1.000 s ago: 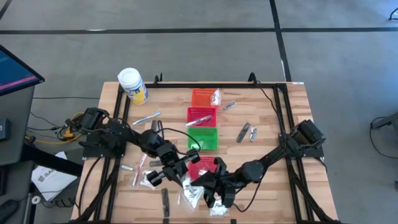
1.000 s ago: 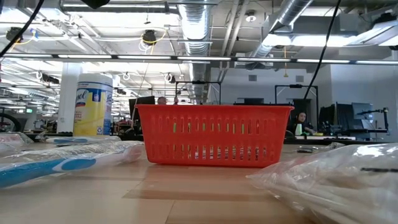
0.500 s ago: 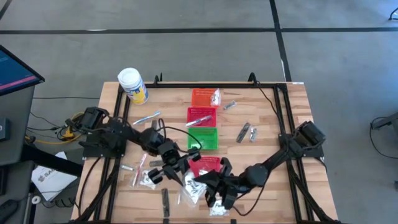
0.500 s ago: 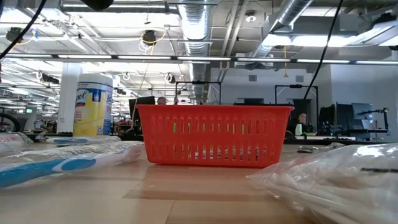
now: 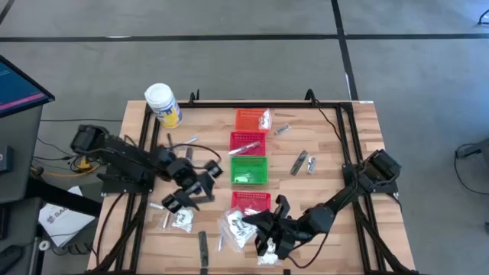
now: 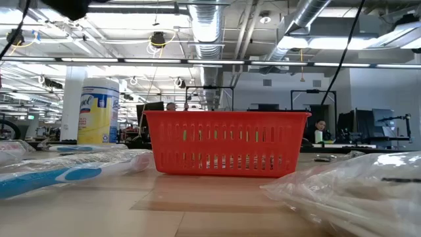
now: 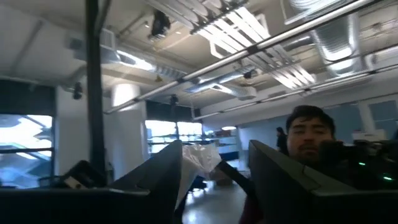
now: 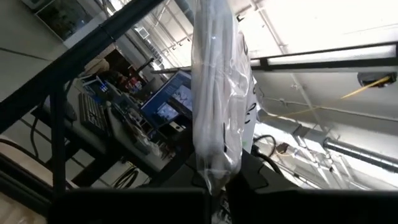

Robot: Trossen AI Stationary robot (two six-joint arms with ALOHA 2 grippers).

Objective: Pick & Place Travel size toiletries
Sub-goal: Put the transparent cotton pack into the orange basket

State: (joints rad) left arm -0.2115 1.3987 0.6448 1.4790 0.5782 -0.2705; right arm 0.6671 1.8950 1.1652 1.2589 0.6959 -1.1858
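At the lower centre of the high view, the right tool (image 5: 263, 229) is clamping a clear plastic sachet with white contents (image 8: 217, 93), its long axis running straight out from the shut fingers. Just above it is sitting the red mesh basket (image 5: 250, 202), nearest this arm. Farther up and left, the left tool (image 5: 191, 191) is hovering over the wooden bench (image 5: 328, 168) with fingers apart and nothing held.

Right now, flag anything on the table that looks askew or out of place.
Toiletries lie scattered loose across the table, and a few clear sachets are spread out near the front edge. The right end effector is shut on a clear sachet. Nothing looks spilled or damaged.
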